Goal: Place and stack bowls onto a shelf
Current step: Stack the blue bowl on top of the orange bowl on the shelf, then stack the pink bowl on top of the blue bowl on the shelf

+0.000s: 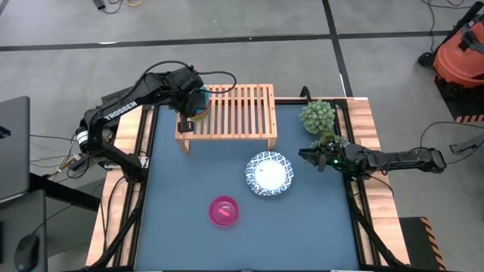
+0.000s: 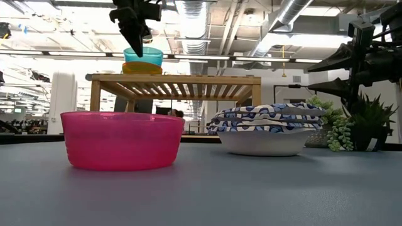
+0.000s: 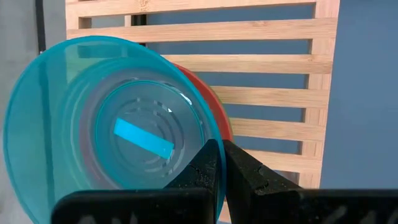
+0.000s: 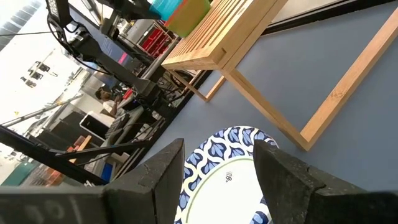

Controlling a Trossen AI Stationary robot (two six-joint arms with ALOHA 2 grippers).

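The teal bowl [image 3: 93,118] sits upright in the red bowl [image 3: 216,106] on the far left end of the light-wood shelf [image 1: 231,113]; a green bowl [image 4: 189,14] shows under them in the right wrist view. My left gripper [image 3: 222,163] is above this stack, shut on the teal bowl. Three white bowls with blue rims [image 2: 269,129] lie nested on the table right of centre. The magenta bowl [image 1: 224,211] stands upright on the table nearer the near edge. My right gripper [image 1: 308,157] hovers open just right of the white bowls [image 4: 230,177]. My left gripper pinches the teal bowl's rim [image 3: 210,134], with one finger inside the bowl and one outside. It comes from above, pointing down [image 2: 139,34]. The bowl stays upright and appears to rest nested in the red bowl below it.
Two small potted plants [image 1: 318,115] stand at the table's right far corner, close behind my right gripper. The shelf's slats right of the stack are bare. The wooden table border [image 1: 363,113] frames the blue mat.
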